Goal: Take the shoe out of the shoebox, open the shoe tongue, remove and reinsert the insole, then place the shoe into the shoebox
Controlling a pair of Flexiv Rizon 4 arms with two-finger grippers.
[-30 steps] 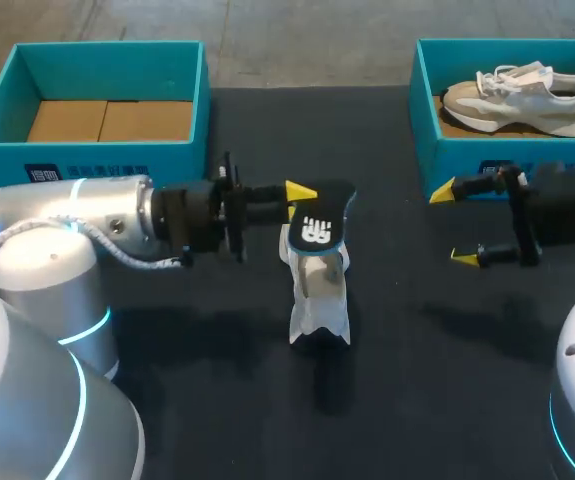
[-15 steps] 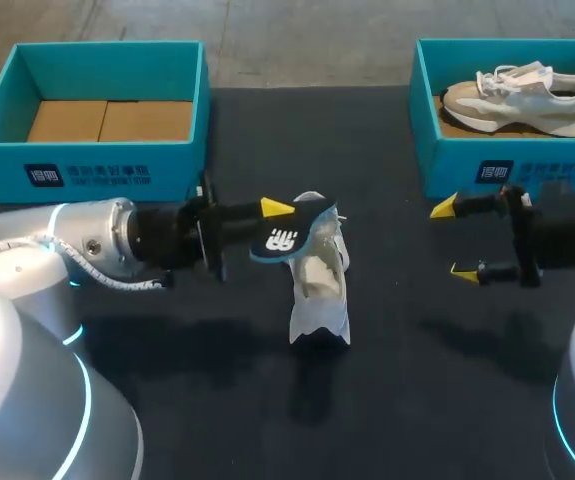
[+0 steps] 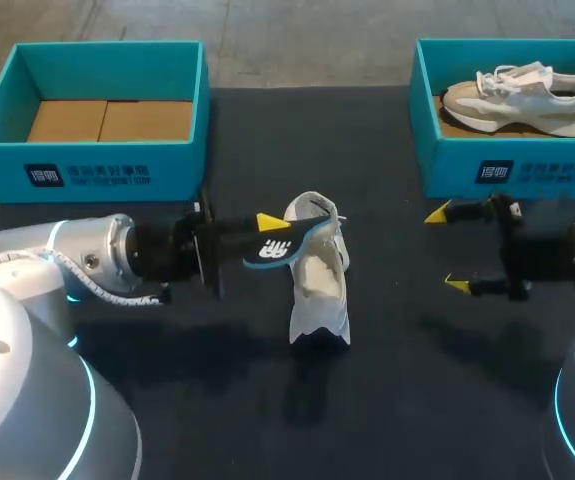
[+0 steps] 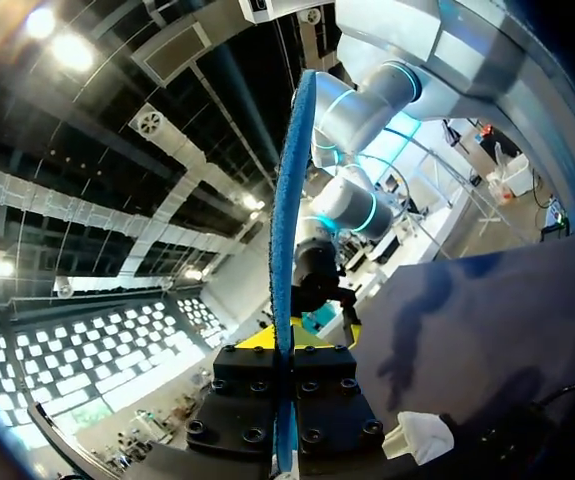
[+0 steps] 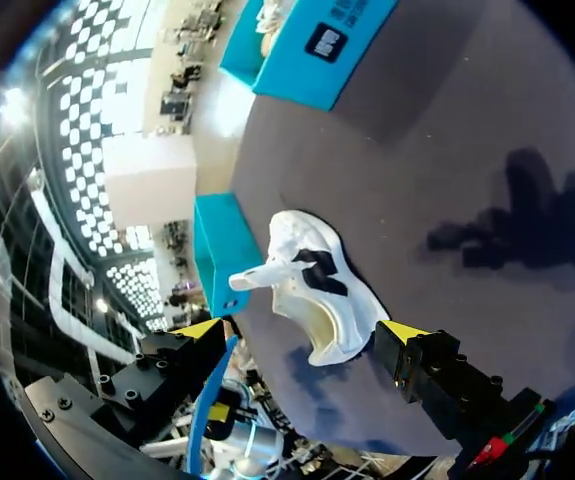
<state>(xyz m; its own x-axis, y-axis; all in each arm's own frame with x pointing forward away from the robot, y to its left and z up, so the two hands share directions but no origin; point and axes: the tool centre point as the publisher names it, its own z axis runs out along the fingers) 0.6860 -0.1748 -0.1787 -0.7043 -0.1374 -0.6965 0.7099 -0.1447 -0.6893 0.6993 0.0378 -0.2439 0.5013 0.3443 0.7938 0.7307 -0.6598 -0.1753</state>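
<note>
1. Head view: The tabletop (image 3: 387, 400) is dark. The white shoe (image 3: 317, 290) lies in its middle. The left gripper (image 3: 267, 232) pinches the dark insole (image 3: 285, 247) tight, just above the shoe. The right gripper (image 3: 447, 250) is wide open and holds nothing, near the right edge. The left shoebox (image 3: 97, 175) sits at the far left corner. The right shoebox (image 3: 507, 165) sits at the far right corner with another shoe (image 3: 522, 95) inside.
2. Left wrist view: The insole (image 4: 287, 230) stands thin and blue between the pinched fingers (image 4: 255, 385).
3. Right wrist view: The shoe (image 5: 317, 290) lies ahead of the open fingers (image 5: 199, 328), with dark tabletop (image 5: 487, 150) beyond it.

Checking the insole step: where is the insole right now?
In the head view, left of centre: the insole is clamped in the left gripper, held off the table beside the white shoe.
</note>
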